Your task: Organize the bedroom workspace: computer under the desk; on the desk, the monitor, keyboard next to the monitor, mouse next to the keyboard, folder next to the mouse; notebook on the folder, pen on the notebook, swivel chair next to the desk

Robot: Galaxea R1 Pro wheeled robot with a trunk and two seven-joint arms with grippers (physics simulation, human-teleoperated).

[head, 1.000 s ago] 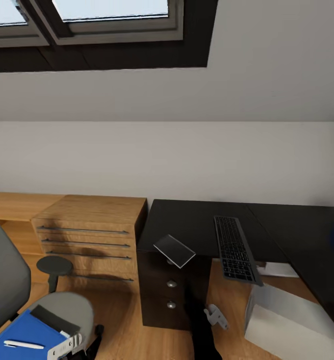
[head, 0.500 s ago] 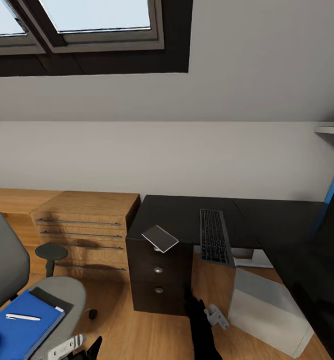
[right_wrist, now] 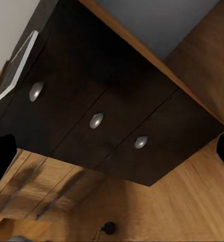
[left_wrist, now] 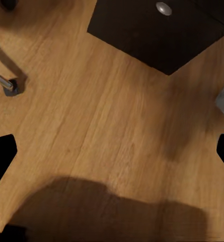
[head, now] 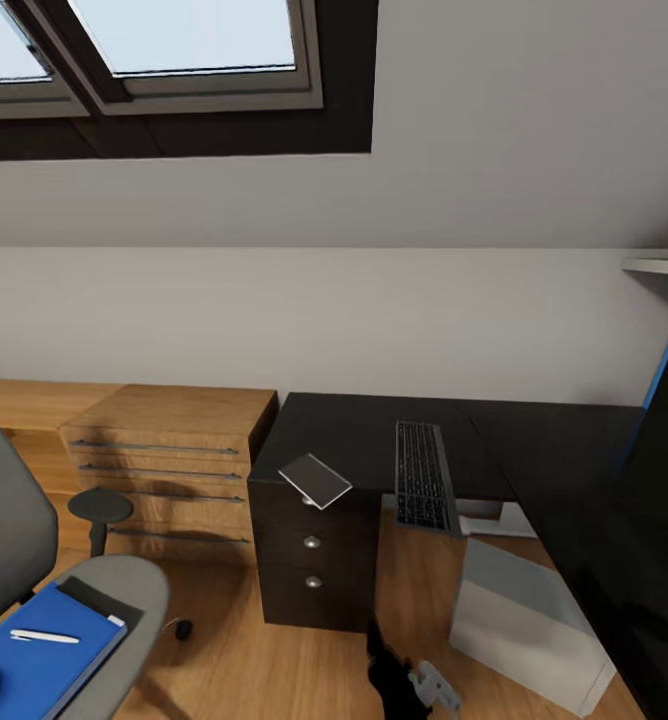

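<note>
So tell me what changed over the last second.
Mostly the camera: the view swung right, bringing the monitor into sight. The right gripper dropped lower in view. The folder, keyboard, notebook and pen stayed put.

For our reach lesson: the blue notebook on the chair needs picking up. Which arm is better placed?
Probably left: the notebook lies far left on the swivel chair, while the right gripper hangs right of centre.

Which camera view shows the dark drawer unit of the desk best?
The right wrist view: the drawer unit shows large there, with all three silver knobs on its front. The head view shows the whole unit under the desk top, but smaller, with the top knob partly covered. The left wrist view shows a corner of it with one knob, above the wooden floor.
</note>
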